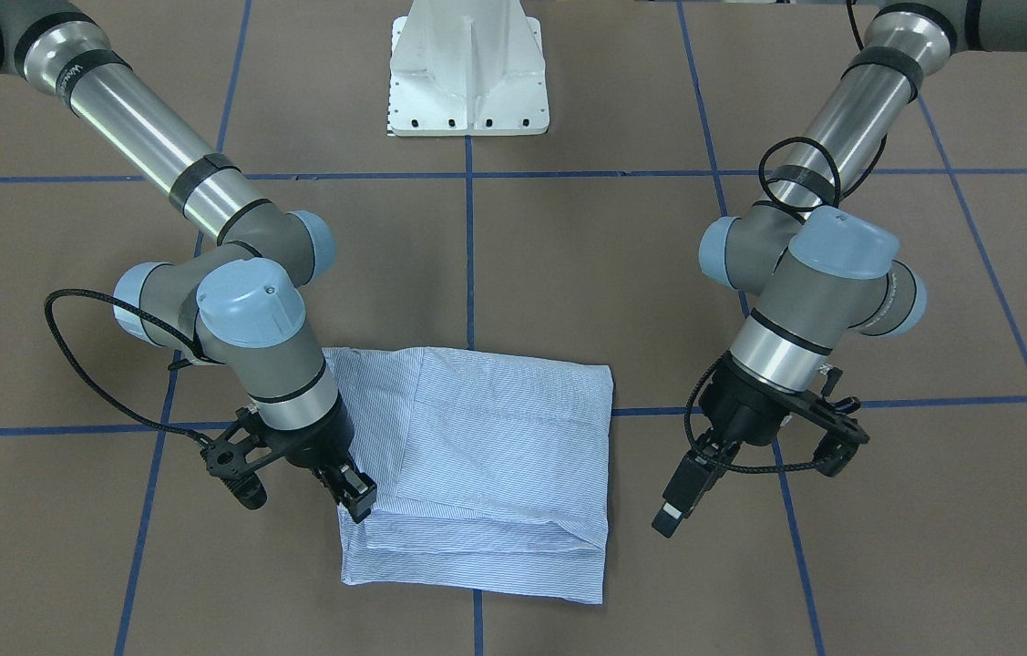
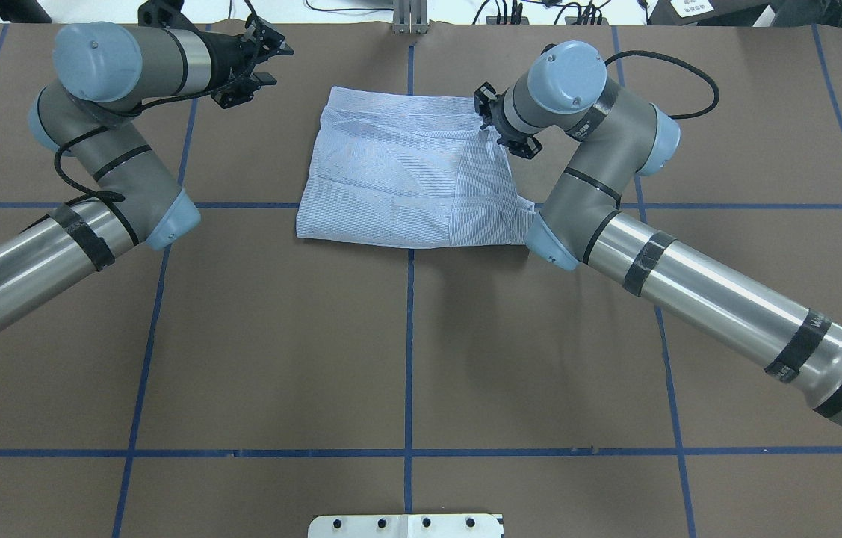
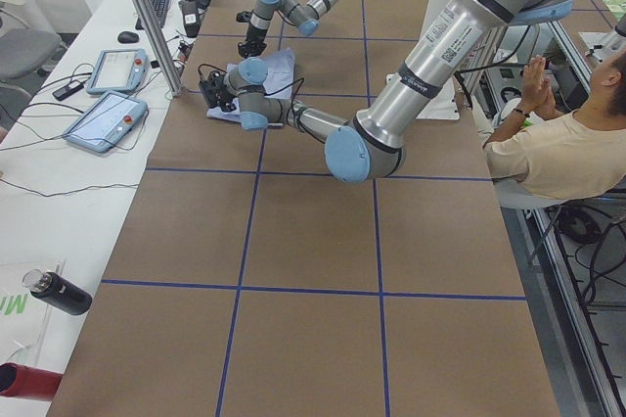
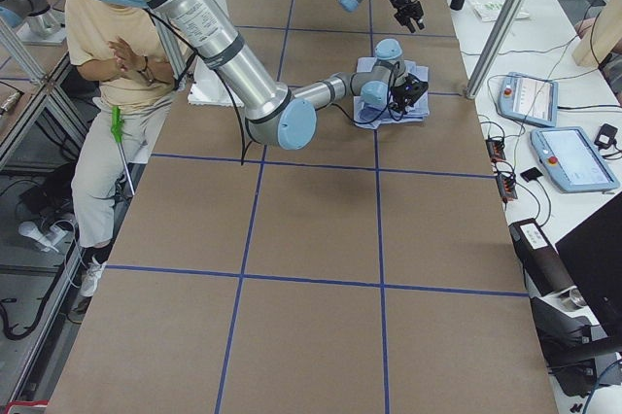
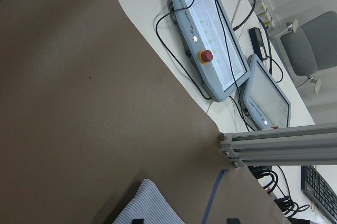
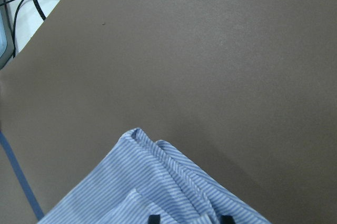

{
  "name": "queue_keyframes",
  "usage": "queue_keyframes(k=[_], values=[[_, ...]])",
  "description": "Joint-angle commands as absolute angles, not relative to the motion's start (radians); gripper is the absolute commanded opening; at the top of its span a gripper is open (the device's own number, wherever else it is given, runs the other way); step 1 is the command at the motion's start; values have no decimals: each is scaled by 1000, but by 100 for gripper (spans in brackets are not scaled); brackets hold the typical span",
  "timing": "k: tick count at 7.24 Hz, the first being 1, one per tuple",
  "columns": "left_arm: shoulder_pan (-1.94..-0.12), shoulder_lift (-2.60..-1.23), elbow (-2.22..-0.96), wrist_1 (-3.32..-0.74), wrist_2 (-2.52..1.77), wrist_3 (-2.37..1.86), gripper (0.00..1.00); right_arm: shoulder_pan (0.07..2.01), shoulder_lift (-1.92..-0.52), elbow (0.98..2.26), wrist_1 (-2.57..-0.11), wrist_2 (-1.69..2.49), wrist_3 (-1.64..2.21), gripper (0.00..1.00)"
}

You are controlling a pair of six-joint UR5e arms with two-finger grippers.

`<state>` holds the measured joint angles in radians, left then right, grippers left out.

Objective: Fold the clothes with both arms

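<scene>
The brown table (image 2: pixel 406 336) offers no obstacle; the hazards lie in the arms and the cloth.

The right arm (image 2: pixel 689 276) enters from the lower right of the overhead view, and its elbow hangs over the shirt's lower right corner. Whether the elbow touches the fabric there is hard to tell. If it does, any sweep of that joint could drag the corner and pull the layers apart. The left arm (image 2: pixel 114 164) sits at the upper left of that view, well clear of the cloth, so it poses little risk.

The shirt (image 2: pixel 391 172) lies upper centre, already folded into a compact rectangle with several stacked layers. These layers look loose, so a sideways tug would likely skew them.

The right gripper (image 1: pixel 355 497) sits at the shirt's edge, left of centre in the front-facing view. Its jaws are spread, and its fingertips (image 6: pixel 153 218) show apart above the striped cloth. If it closes here and catches only the top layer, lifting could undo the fold. If it rises with fabric snagged on a finger, the edge could flip.

The left gripper (image 1: pixel 672 515) hovers beside the shirt, lower right of centre in that view, with its jaws spread over bare table.
</scene>
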<state>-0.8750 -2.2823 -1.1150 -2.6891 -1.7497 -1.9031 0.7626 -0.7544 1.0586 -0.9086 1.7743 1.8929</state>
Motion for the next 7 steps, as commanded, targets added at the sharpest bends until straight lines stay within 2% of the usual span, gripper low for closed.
queue_keyframes(k=[1, 4, 5, 7], values=[[-871, -2281, -1114, -2689, -1750, -1902, 61, 753, -775, 1086, -913, 1778, 1870, 0], [-861, -2283, -1114, -2689, -1749, -1904, 62, 833, -726, 1078, -945, 1843, 1772, 0], [-861, -2283, -1114, -2689, -1749, -1904, 62, 848, -675, 1066, -1042, 1858, 1750, 0], [-861, -2284, -1115, -2689, -1747, -1904, 62, 844, -592, 939, -1042, 1850, 1749, 0]])
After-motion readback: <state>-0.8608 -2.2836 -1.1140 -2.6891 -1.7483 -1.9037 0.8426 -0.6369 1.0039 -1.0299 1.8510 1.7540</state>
